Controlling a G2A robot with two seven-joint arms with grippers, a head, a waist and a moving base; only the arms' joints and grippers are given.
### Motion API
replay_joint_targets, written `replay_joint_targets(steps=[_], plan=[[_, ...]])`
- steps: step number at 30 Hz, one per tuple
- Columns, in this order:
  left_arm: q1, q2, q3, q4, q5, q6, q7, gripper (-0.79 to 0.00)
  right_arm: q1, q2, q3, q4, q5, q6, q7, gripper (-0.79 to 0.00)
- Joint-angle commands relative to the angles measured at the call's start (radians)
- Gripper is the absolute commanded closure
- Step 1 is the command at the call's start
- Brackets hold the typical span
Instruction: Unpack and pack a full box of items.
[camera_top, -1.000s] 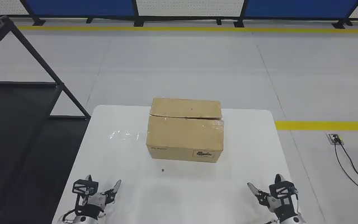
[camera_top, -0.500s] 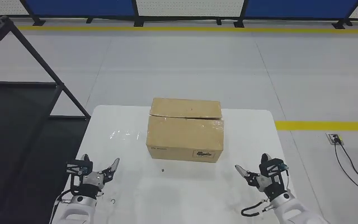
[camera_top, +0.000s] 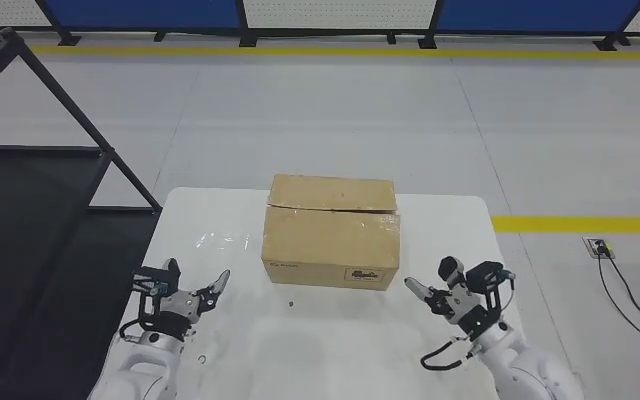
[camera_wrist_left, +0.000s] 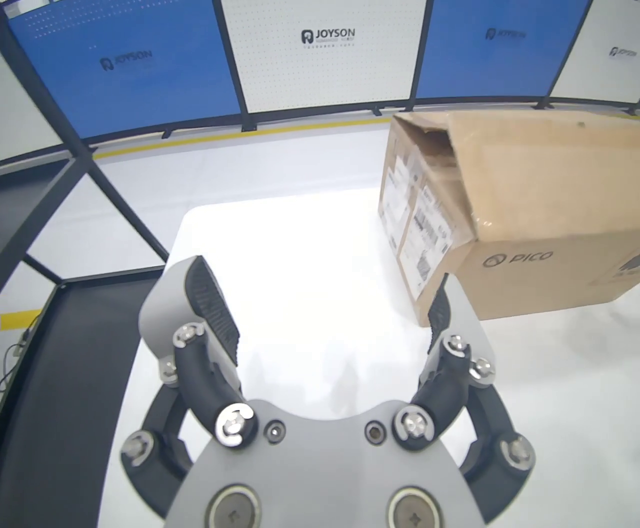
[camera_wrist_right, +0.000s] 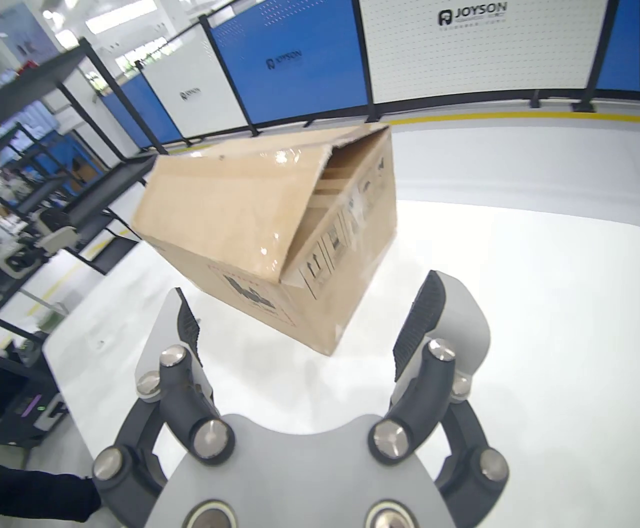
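Note:
A brown cardboard box (camera_top: 332, 233) stands in the middle of the white table (camera_top: 440, 230), its top flaps folded down but loose, with gaps at the ends. Labels cover its short sides (camera_wrist_left: 415, 220). My left gripper (camera_top: 193, 288) hovers over the table's near left part, open and empty, with the box (camera_wrist_left: 525, 200) a short way ahead of it. My right gripper (camera_top: 430, 286) sits near the box's front right corner, open and empty, facing the box (camera_wrist_right: 270, 225). What is inside the box is hidden.
A black metal rack (camera_top: 50, 180) stands off the table's left side. A tiny dark speck (camera_top: 290, 299) lies on the table in front of the box. A yellow floor line (camera_top: 565, 224) runs to the right. Blue and white panels (camera_wrist_left: 320, 55) close the far side.
Both grippers have moved from the table's near edge forward toward the box, the right one coming close to its front right corner. The box has not moved.

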Motion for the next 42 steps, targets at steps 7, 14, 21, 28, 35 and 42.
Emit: replay_joint_targets(steps=[7,14,21,28,35,42], plan=[[-0.079,-0.002,0.002,0.024,-0.126,-0.086,-0.043,-0.785,0.230,-0.004,-0.057,0.223,0.316,-0.122,0.206,-0.785],[-0.005,0.000,-0.023,0.000,-0.121,-0.104,-0.021,-0.785,0.336,-0.007,-0.100,0.378,0.511,-0.240,0.320,-0.785],[0.023,-0.002,-0.030,-0.007,-0.123,-0.083,-0.019,-0.785,0.414,-0.009,-0.139,0.452,0.599,-0.272,0.395,-0.785],[0.032,-0.004,-0.028,-0.013,-0.123,-0.067,-0.017,-0.785,0.461,-0.010,-0.173,0.472,0.670,-0.293,0.450,-0.785],[0.035,-0.006,-0.024,-0.014,-0.122,-0.060,-0.012,-0.785,0.474,-0.003,-0.178,0.473,0.670,-0.325,0.493,-0.785],[0.030,-0.008,-0.016,-0.011,-0.116,-0.061,-0.010,-0.785,0.481,0.007,-0.185,0.497,0.677,-0.396,0.542,-0.785]])
